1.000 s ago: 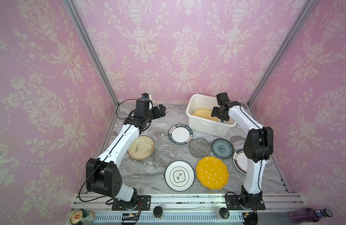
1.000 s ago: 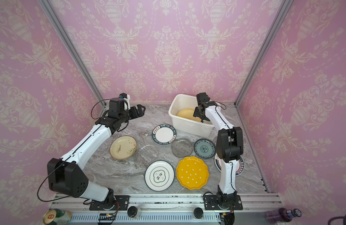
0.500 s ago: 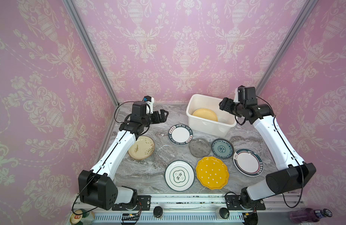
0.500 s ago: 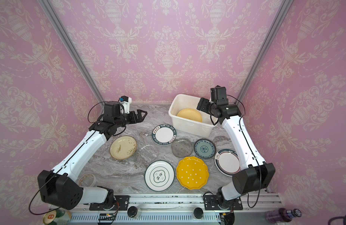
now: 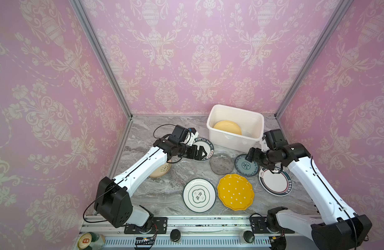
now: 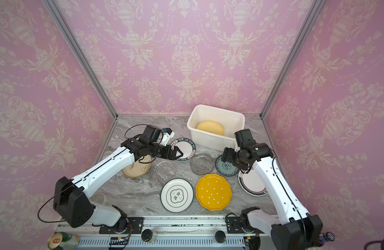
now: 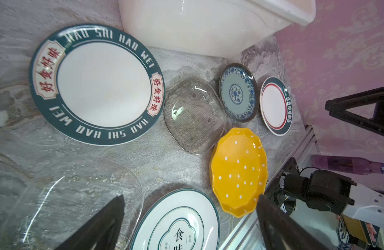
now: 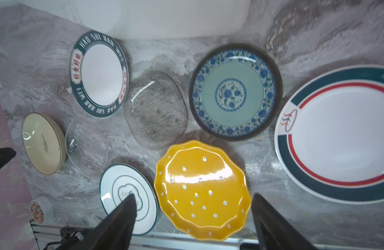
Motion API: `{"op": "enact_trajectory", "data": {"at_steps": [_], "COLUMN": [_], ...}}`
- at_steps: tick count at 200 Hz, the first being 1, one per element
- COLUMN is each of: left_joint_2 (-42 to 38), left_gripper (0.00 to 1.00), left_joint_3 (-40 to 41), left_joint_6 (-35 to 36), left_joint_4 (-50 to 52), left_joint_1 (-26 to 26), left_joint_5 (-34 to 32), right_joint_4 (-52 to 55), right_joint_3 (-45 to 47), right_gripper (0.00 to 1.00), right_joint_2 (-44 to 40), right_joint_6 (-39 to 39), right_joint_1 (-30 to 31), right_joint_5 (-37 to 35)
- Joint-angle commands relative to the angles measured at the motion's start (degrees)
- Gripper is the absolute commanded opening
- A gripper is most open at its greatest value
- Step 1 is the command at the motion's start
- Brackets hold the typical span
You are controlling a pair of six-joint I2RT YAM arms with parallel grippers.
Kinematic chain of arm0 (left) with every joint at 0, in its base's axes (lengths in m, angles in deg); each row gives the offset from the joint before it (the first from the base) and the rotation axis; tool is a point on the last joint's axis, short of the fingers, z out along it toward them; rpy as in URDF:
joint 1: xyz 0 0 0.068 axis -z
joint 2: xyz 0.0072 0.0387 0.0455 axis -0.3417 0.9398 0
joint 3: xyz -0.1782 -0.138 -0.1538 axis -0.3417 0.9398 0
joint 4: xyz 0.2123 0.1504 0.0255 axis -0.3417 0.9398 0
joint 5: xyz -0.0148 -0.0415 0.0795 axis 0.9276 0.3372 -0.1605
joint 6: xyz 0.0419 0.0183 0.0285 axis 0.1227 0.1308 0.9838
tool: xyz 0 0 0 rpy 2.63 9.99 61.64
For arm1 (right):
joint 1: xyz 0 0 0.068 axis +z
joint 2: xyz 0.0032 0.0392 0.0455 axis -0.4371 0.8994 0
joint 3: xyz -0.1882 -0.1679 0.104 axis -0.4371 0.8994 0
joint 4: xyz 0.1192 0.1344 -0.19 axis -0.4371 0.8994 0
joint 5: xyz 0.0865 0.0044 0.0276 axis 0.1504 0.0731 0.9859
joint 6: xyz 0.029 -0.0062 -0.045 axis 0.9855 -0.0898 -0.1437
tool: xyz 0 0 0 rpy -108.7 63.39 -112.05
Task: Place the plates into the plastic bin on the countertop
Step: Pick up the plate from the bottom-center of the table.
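The white plastic bin (image 5: 230,141) stands at the back of the countertop (image 5: 165,194) with a pale yellow plate (image 5: 227,128) in it. Several plates lie flat in front: dark-rimmed lettered (image 7: 100,84), grey glass (image 5: 221,165), teal patterned (image 8: 233,93), red-striped white (image 5: 275,181), dotted yellow (image 8: 203,190), green-lined white (image 5: 199,194), cream (image 6: 137,170) and clear glass (image 8: 86,147). My left gripper (image 5: 203,152) hangs open over the lettered plate's near edge, holding nothing. My right gripper (image 5: 250,155) is open and empty above the teal plate's far edge.
A small tape roll (image 8: 40,208) sits at the front left of the countertop. A metal rail (image 5: 208,223) runs along the front edge, with a can (image 5: 87,240) below it. Pink walls close in the back and both sides.
My right arm has swung out of the bin and come up over the teal plate. My left arm has dropped and reached right, to the lettered plate.
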Motion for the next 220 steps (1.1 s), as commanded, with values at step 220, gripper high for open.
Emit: {"op": "enact_trajectory", "data": {"at_steps": [220], "left_joint_2": [23.3], "left_gripper": [0.89], "left_joint_3": [-6.1], "left_joint_6": [-7.3], "left_joint_4": [-4.5], "left_joint_1": [17.7], "left_joint_5": [1.9], "right_joint_4": [-2.9], "right_joint_3": [30.6], "right_gripper": [0.84], "right_joint_2": [-13.3], "right_joint_6": [12.5], "right_joint_1": [0.7], "right_joint_5": [3.6]}}
